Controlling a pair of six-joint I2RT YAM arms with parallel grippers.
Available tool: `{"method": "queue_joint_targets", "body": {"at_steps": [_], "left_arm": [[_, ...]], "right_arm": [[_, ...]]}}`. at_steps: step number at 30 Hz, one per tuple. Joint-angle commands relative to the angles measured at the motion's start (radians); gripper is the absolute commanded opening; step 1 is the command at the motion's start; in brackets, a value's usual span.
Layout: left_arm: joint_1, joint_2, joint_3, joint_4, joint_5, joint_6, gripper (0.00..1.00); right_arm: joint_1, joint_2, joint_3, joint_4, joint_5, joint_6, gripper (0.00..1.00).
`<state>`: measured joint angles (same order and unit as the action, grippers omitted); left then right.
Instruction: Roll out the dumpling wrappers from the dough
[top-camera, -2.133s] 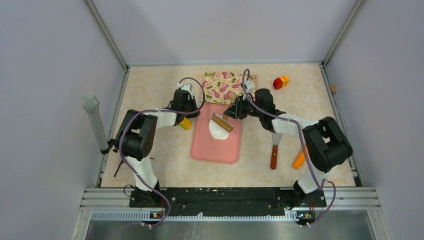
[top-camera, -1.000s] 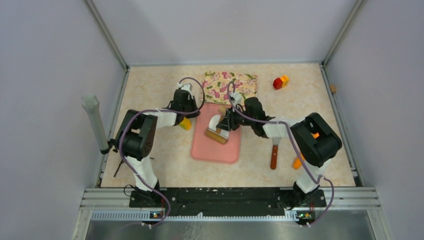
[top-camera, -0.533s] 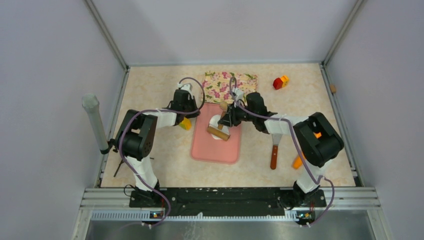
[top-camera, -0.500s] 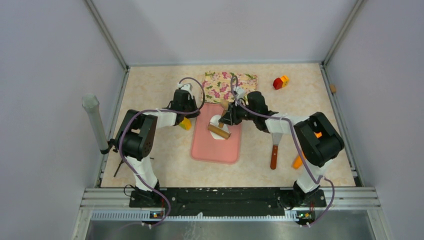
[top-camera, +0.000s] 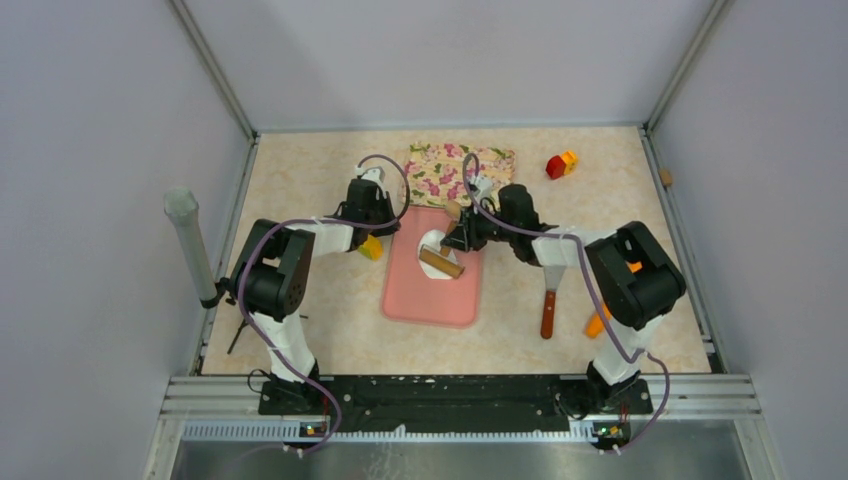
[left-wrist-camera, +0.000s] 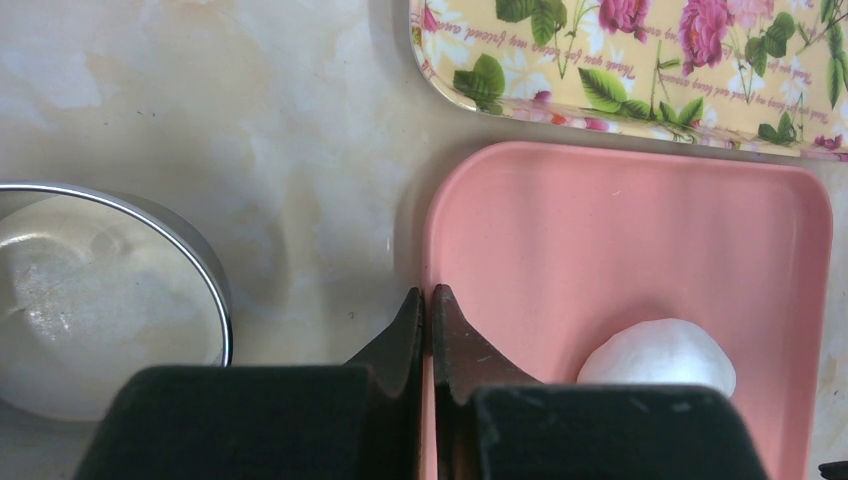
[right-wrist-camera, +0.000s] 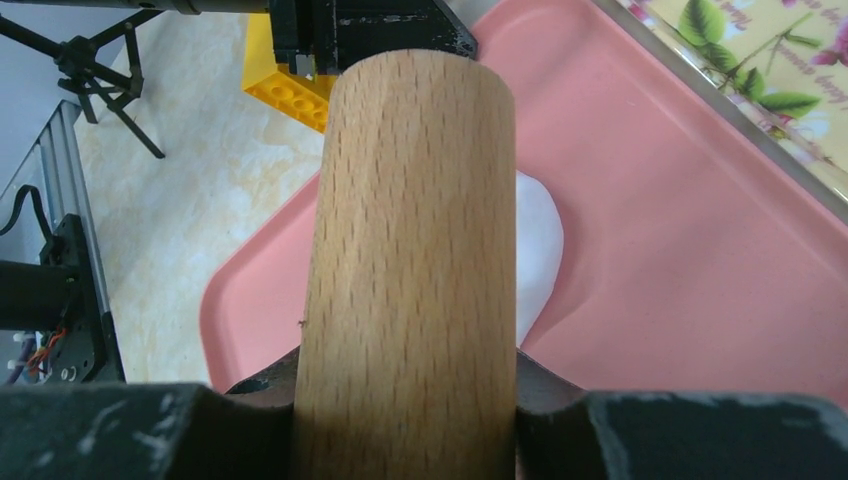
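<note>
- Mat (top-camera: 430, 295) — the biggest thing under my hands. I see no wrappers on it, so I judge the task to be in its early part: rolling in hand, cutting not yet begun.
- Tray (left-wrist-camera: 620, 70) — beyond my left fingertips, just past the mat's far rim. No wrappers show on the part I can see.
- Pin (right-wrist-camera: 410, 250) — my right gripper (top-camera: 461, 236) pinches it by the handle, between its two rollers, fingers closed on the wood. The long roller runs out ahead of them and lies over the dough's near edge in the top view. Whether it bears down I cannot tell.
- Ring (left-wrist-camera: 207, 268) — on the table just left of my left fingers, apart from the mat. I judge it waits for the cutting.
- Dough (left-wrist-camera: 657, 352) — a pale low mound, partly flattened but not a thin sheet, so more passes look to be left. It lies on the mat to the right of my left fingertips and apart from them. Ahead of my right fingers it sits under the pin, showing on the pin's right side.
- Left gripper (left-wrist-camera: 428, 325) — fingers closed on the mat's thin left rim. I judge they hold the mat steady.
</note>
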<state>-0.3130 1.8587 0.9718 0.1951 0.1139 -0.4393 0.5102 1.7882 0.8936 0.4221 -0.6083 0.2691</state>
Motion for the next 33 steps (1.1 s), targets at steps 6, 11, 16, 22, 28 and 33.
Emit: {"method": "queue_joint_targets", "body": {"at_steps": [6,11,16,22,28,33], "left_arm": [[0.008,0.006,-0.041,-0.1,-0.042,0.023,0.0],[0.008,0.006,-0.041,-0.1,-0.041,0.024,0.0],[0.008,0.006,-0.041,-0.1,-0.042,0.024,0.0],[0.008,0.005,-0.041,-0.098,-0.041,0.024,0.0],[0.008,0.006,-0.04,-0.098,-0.04,0.024,0.0],[0.008,0.006,-0.041,-0.098,-0.04,0.024,0.0]], "right_arm": [[0.044,0.013,-0.043,-0.087,0.011,-0.084,0.0],[0.025,0.008,0.017,-0.122,0.051,-0.12,0.0],[-0.005,0.028,0.093,-0.175,0.053,-0.115,0.0],[-0.001,0.034,0.105,-0.177,0.017,-0.103,0.0],[0.043,0.03,0.037,-0.158,-0.026,-0.105,0.0],[0.059,0.019,0.018,-0.157,-0.032,-0.104,0.0]]}}
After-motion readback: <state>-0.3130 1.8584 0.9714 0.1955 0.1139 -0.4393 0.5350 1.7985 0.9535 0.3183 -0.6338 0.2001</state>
